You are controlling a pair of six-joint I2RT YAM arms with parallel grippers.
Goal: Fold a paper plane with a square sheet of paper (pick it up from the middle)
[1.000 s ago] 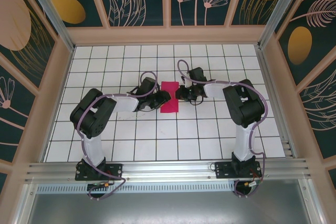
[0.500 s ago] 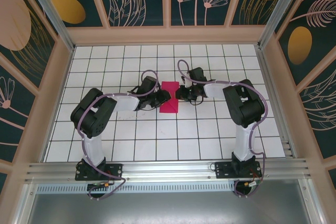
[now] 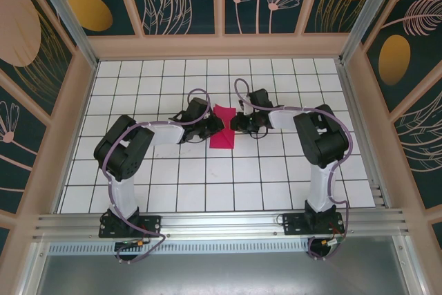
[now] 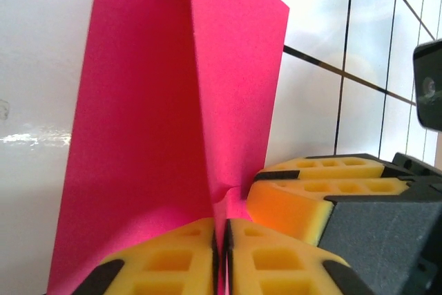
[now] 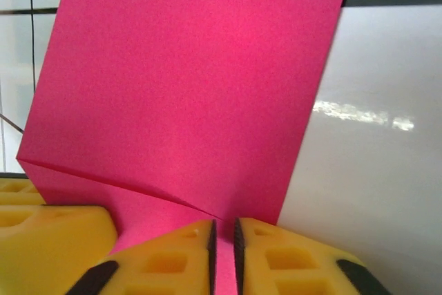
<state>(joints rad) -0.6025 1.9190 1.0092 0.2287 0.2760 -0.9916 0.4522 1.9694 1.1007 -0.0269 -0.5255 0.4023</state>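
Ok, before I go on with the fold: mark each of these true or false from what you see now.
1. The left gripper is pinching the square sheet of paper. True.
2. The right gripper is wide open and clear of the sheet. False: its yellow pads are nearly together with the pink edge between them.
3. The sheet lies flat and uncreased. False: a crease runs up from the left gripper's pads, and part of the sheet is raised.
4. The two grippers hold the sheet from opposite sides, near the middle of the table. True.
5. The sheet is blue. False: it is magenta-pink.
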